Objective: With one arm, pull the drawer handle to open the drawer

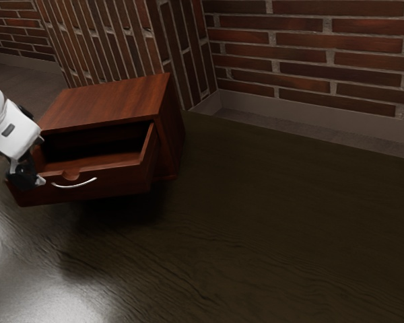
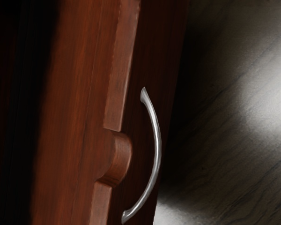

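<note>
A reddish-brown wooden cabinet (image 1: 114,101) stands on the dark floor at the exterior view's left. Its single drawer (image 1: 94,176) is pulled partly out, and the dark inside shows above the drawer front. A curved silver handle (image 1: 74,183) sits on the drawer front below a rounded notch. My gripper (image 1: 25,176) hangs from the white arm at the drawer front's left end, just beside the handle's left tip. In the wrist view the handle (image 2: 152,154) is bare along its whole length, next to the drawer's top edge and notch (image 2: 117,157).
A red brick wall (image 1: 310,54) with a grey skirting runs behind the cabinet and along the back right. The dark wood-grain floor (image 1: 256,229) stretches wide to the exterior view's right and front, with a bright glare at the lower left.
</note>
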Controlling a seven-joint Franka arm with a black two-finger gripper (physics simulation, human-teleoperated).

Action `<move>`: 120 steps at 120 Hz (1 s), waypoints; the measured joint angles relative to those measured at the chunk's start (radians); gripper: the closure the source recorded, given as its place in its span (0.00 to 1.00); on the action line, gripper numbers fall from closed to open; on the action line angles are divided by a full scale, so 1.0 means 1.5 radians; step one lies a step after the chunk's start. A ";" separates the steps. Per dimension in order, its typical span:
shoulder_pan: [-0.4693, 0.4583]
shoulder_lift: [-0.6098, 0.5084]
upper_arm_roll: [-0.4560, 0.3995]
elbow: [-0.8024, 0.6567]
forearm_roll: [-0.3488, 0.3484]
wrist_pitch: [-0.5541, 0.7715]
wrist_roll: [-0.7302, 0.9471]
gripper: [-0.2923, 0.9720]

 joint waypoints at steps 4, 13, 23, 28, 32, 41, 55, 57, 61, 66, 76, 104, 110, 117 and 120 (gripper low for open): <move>-0.015 0.014 0.000 0.027 -0.007 -0.015 0.000 0.23; -0.047 0.046 0.001 0.089 -0.024 -0.053 0.000 0.23; -0.065 0.073 0.003 0.144 -0.060 -0.096 -0.002 0.23; -0.068 0.084 0.001 0.171 -0.075 -0.121 -0.005 0.23; -0.069 0.088 -0.003 0.188 -0.084 -0.142 -0.010 0.23; -0.071 0.092 -0.007 0.208 -0.107 -0.190 -0.027 0.23; -0.070 0.095 -0.001 0.215 -0.142 -0.252 -0.052 0.23; -0.071 0.096 -0.001 0.215 -0.145 -0.260 -0.055 0.23; -0.071 0.101 -0.001 0.218 -0.151 -0.273 -0.060 0.23; -0.069 0.120 -0.003 0.232 -0.157 -0.288 -0.067 0.23; -0.069 0.166 -0.007 0.266 -0.164 -0.310 -0.079 0.23; -0.096 0.205 -0.010 0.300 -0.171 -0.339 -0.107 0.23; -0.101 0.204 -0.010 0.301 -0.171 -0.342 -0.112 0.23; -0.103 0.203 -0.009 0.301 -0.171 -0.345 -0.117 0.23; -0.104 0.202 -0.010 0.301 -0.171 -0.346 -0.119 0.23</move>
